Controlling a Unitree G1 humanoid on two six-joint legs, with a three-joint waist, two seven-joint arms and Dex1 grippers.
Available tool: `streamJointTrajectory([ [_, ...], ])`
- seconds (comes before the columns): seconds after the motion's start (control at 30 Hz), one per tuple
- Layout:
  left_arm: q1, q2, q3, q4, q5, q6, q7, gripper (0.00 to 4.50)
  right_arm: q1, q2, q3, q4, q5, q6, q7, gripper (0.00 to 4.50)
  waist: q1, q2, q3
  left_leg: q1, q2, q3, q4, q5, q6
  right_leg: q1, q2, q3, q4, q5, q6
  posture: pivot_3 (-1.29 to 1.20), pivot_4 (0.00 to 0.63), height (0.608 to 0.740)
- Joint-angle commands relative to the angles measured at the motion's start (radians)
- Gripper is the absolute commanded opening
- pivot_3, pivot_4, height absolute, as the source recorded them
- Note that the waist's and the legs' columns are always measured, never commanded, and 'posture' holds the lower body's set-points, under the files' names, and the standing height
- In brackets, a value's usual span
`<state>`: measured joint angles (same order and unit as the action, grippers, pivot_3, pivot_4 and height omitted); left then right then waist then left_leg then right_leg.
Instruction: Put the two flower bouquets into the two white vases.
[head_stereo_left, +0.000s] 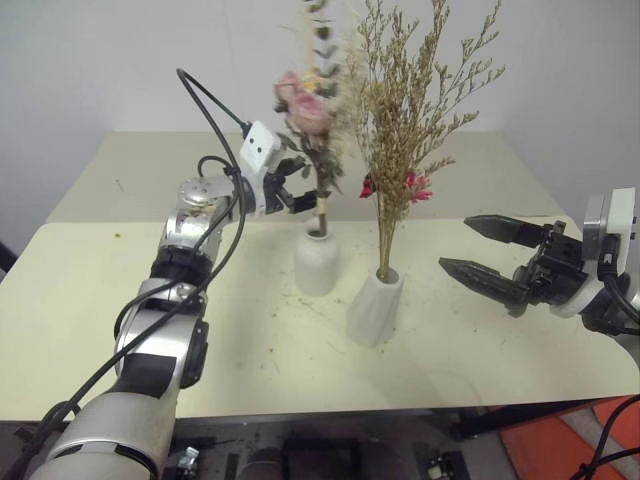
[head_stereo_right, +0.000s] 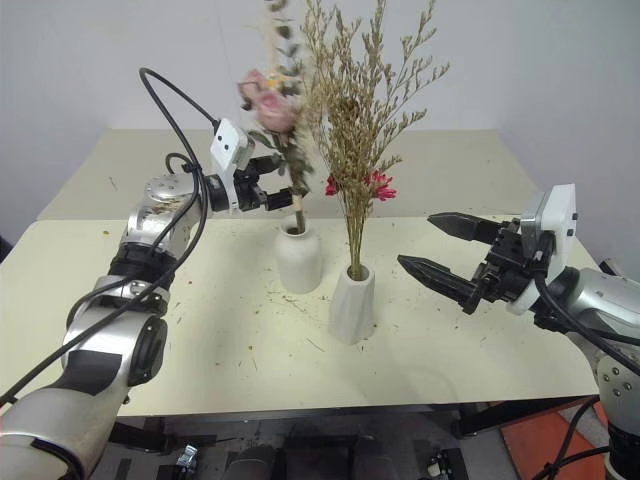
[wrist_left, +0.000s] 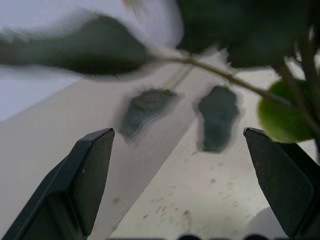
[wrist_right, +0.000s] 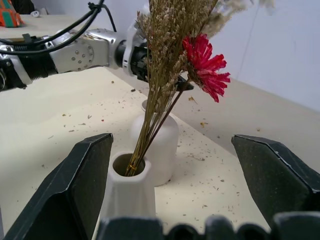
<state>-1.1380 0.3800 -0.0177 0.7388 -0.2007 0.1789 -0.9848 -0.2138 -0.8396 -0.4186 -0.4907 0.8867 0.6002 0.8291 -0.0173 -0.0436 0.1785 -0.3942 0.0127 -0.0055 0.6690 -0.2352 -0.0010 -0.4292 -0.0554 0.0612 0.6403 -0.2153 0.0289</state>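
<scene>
Your left gripper (head_stereo_left: 305, 197) sits spread beside the rose bouquet's (head_stereo_left: 308, 108) brittle, light stem in the round vase (head_stereo_left: 316, 262), right gripper (head_stereo_left: 478, 248) released, so pinch low and gently.

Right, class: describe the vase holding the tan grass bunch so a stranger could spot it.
On the cream table, two white vases stand mid-table. It is the nearer one, towards the right gripper: taller, tapered, where its neighbour is rounded and holds pink roses.
</scene>
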Motion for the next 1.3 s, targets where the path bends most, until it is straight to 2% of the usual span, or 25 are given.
streamJointTrajectory([
  [0.03,0.020,0.022,0.002,-0.128,-0.022,0.044,-0.039,4.50,-0.009,-0.017,-0.017,-0.005,-0.004,-0.018,0.013,4.46,-0.001,0.000,0.000,0.000,0.000,0.000,0.000,0.000,0.000,0.000,0.000,0.000,0.000,0.000,0.000,0.00,0.150,0.740],
  [0.23,0.088,0.084,0.002,-0.214,0.008,0.102,-0.029,4.50,-0.010,-0.013,-0.007,0.003,-0.029,-0.024,0.019,4.46,-0.004,0.000,0.000,0.003,0.000,0.000,0.000,0.000,0.000,0.002,0.000,0.001,0.000,0.000,0.000,0.00,0.150,0.740],
  [0.57,0.221,0.232,0.041,-0.400,-0.023,0.216,-0.036,4.50,-0.029,-0.015,0.004,0.021,-0.051,-0.023,0.028,4.46,-0.001,0.000,0.000,0.003,0.000,0.000,0.000,0.000,0.000,0.002,0.000,0.000,0.000,0.000,0.000,0.00,0.150,0.740],
  [0.73,0.332,0.362,0.104,-0.550,-0.116,0.267,-0.153,4.50,-0.023,-0.049,-0.036,0.046,-0.038,-0.010,0.059,4.46,-0.005,0.000,0.000,0.003,0.001,0.000,0.000,0.000,0.000,0.002,0.000,0.000,0.000,0.000,0.000,0.00,0.150,0.740],
  [1.03,0.543,0.569,0.273,-0.772,-0.316,0.342,-0.309,4.50,0.078,-0.125,-0.126,0.126,-0.066,-0.033,0.185,4.46,0.001,0.000,0.000,0.005,0.002,0.000,0.000,0.000,0.000,0.004,0.000,0.000,-0.001,-0.001,0.001,0.00,0.150,0.740],
  [1.3,0.695,0.662,0.388,-0.922,-0.464,0.459,-0.334,4.50,0.168,-0.160,-0.180,0.209,-0.123,-0.074,0.296,4.46,0.001,0.001,0.000,0.006,0.002,0.001,0.000,0.000,0.000,0.005,0.000,0.000,-0.001,-0.005,0.008,0.00,0.150,0.740],
])
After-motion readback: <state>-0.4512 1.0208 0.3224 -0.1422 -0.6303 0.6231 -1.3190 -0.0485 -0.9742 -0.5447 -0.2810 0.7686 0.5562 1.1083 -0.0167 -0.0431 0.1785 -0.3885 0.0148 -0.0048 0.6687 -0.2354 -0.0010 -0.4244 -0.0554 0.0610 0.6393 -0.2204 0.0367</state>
